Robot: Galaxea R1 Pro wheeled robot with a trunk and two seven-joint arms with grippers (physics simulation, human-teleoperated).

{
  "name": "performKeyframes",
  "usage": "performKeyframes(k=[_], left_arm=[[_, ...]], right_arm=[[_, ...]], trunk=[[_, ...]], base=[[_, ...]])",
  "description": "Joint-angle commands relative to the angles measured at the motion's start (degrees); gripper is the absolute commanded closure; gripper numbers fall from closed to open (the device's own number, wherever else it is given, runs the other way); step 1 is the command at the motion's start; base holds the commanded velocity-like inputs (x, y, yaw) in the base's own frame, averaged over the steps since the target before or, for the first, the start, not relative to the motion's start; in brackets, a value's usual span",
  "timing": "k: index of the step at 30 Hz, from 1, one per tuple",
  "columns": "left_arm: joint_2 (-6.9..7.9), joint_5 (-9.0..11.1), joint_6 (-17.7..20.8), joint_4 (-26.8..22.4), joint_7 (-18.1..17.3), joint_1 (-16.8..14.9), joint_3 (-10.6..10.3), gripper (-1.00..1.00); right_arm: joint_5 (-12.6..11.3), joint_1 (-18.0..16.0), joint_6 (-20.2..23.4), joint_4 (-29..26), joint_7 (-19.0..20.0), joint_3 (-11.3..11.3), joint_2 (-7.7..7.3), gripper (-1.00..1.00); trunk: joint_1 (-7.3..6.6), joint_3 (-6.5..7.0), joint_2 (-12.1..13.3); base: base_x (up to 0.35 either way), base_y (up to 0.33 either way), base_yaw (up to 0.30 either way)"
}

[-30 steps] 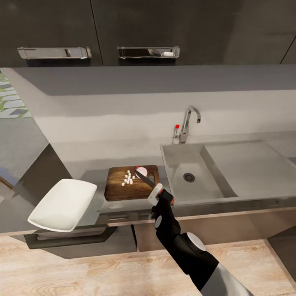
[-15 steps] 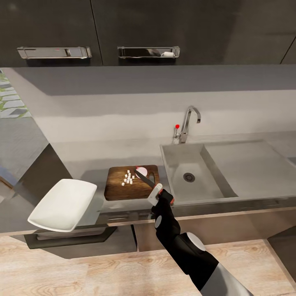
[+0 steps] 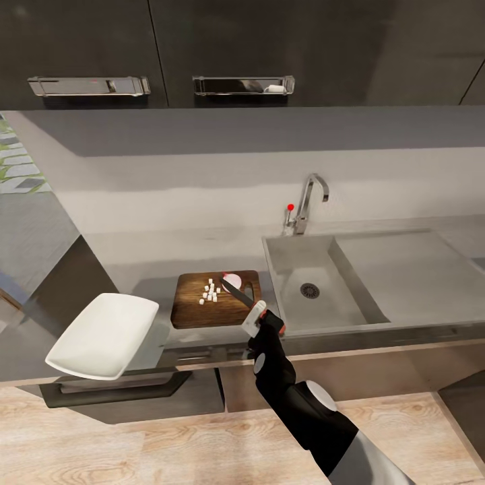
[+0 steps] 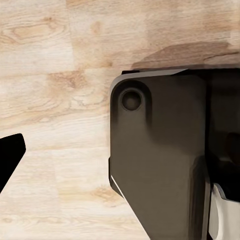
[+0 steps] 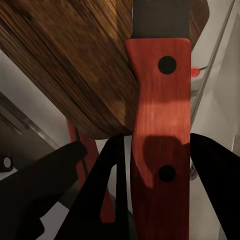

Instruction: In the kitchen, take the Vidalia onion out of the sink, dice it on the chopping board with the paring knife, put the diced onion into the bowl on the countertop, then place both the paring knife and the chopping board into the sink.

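The dark brown chopping board [image 3: 195, 308] lies on the grey countertop [image 3: 135, 269], just left of the sink [image 3: 337, 306]. Several small white onion dice [image 3: 211, 292] sit on the board, and a pale rounded onion piece [image 3: 231, 279] rests by its far right corner. My right gripper [image 3: 259, 321] is at the board's near right corner, shut on the paring knife [image 3: 236, 290], whose dark blade slants over the board toward the onion piece. In the right wrist view the knife's red-brown riveted handle [image 5: 160, 125] runs between my black fingers [image 5: 102, 200]. The white bowl [image 3: 104, 335] stands left of the board at the counter's front.
The chrome tap [image 3: 310, 201] with its red knob [image 3: 290, 207] rises behind the basin, and the round drain [image 3: 309, 290] shows inside. The drainboard wing [image 3: 404, 269] extends right. Dark cabinets hang above. The left wrist view shows pale wood floor [image 4: 55, 75] and a dark robot part [image 4: 160, 160].
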Motion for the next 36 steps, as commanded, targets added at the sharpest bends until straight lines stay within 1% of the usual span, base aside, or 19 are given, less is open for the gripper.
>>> performKeyframes(k=[1, 12, 36], left_arm=[[0.09, 0.6, -0.2, -0.1, 0.4, 0.0, -0.4, -1.0], [0.09, 0.6, -0.2, 0.6, 0.4, -0.1, -0.4, -1.0], [0.09, 0.6, -0.2, 0.7, 0.4, -0.1, -0.4, -1.0]], right_arm=[[-2.1, 0.0, 0.2, 0.6, -0.2, 0.2, -0.02, 1.0], [-2.1, 0.0, 0.2, 0.6, -0.2, 0.2, -0.05, 1.0], [-2.1, 0.0, 0.2, 0.6, -0.2, 0.2, -0.06, 1.0]], trunk=[[0.05, -0.1, -0.1], [0.05, -0.01, -0.1], [0.05, 2.1, -0.1]], base=[[0.0, 0.0, 0.0], [0.0, 0.0, 0.0], [0.0, 0.0, 0.0]])
